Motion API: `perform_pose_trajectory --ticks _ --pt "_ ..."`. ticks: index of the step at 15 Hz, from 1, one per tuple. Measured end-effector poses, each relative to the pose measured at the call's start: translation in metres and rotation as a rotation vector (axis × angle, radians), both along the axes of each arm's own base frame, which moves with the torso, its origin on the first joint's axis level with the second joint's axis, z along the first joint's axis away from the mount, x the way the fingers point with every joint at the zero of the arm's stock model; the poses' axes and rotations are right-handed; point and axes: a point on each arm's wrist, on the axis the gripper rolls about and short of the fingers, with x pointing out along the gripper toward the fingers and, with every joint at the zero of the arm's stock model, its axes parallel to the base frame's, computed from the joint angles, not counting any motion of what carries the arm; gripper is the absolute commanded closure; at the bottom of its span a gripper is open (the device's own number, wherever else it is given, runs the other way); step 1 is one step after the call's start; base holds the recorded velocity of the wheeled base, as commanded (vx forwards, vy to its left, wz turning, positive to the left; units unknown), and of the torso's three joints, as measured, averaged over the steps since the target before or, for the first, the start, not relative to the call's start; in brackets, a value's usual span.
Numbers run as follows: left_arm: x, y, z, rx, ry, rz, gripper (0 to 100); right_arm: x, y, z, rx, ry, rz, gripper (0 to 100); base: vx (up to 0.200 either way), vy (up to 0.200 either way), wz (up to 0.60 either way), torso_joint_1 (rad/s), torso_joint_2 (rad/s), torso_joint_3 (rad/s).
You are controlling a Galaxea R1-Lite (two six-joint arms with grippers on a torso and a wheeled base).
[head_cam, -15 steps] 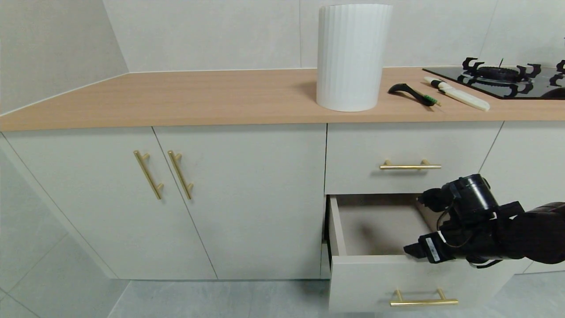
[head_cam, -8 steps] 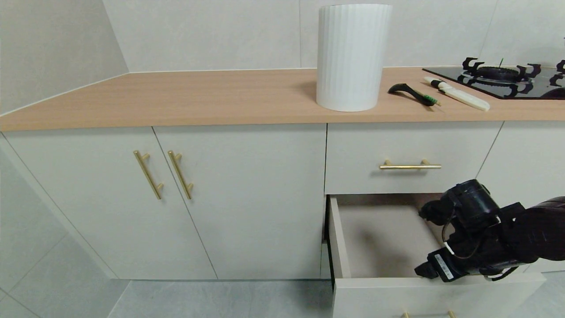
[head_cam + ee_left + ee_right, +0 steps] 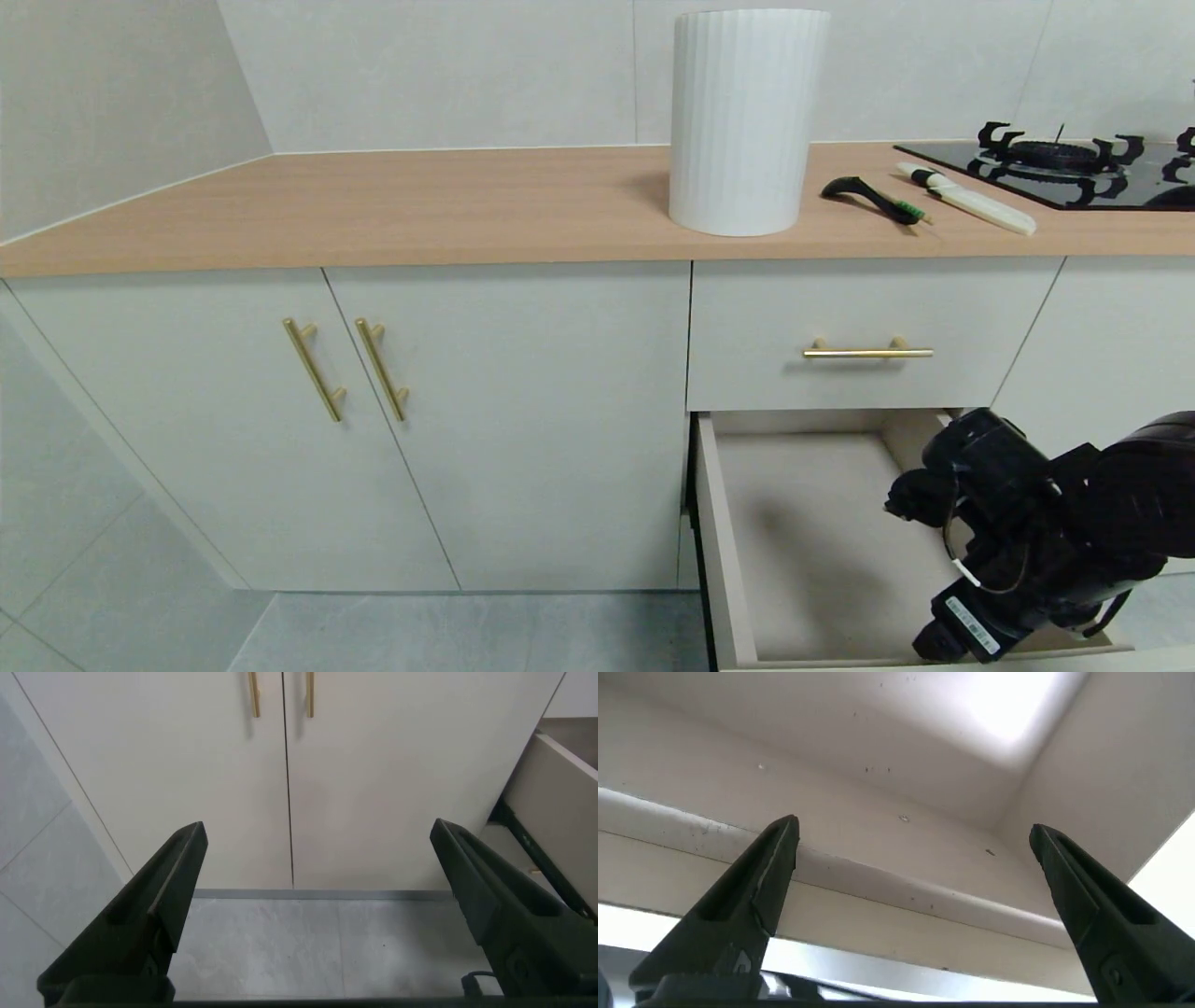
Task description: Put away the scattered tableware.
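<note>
Currently right jaws spread wide, empty, low inside the open lower drawer [image 3: 721, 523] at its front right corner. Left jaws also wide apart, holding nothing, facing the cabinet doors [image 3: 290, 765]. Black utensil [image 3: 873, 198] and white knife [image 3: 971, 207] lie on the countertop [image 3: 420, 205], well above the right jaws, beside the white ribbed canister [image 3: 742, 121].

Pale tiled walls [image 3: 420, 65] and grey tiled floor [image 3: 467, 635] surround cream cabinets [image 3: 513, 420].
</note>
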Motion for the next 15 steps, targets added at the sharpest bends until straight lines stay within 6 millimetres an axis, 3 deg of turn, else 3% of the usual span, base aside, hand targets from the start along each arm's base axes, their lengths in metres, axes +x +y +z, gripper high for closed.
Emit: perform_pose_trajectory --ticks 6,12,15 --pt "0.0 0.0 0.0 0.0 0.0 0.0 0 -0.001 0.003 -0.009 -0.047 0.032 0.008 0 0.0 0.0 0.0 0.0 0.0 0.0" --pt "0.0 0.0 0.0 0.0 0.0 0.0 0 0.038 0.015 0.02 0.175 -0.237 -0.251 0 0.0 0.0 0.0 0.0 0.0 0.0" --pt "0.0 0.0 0.0 0.0 0.0 0.0 0 0.043 0.008 0.03 0.212 -0.309 -0.291 0 0.0 0.0 0.0 0.0 0.0 0.0"
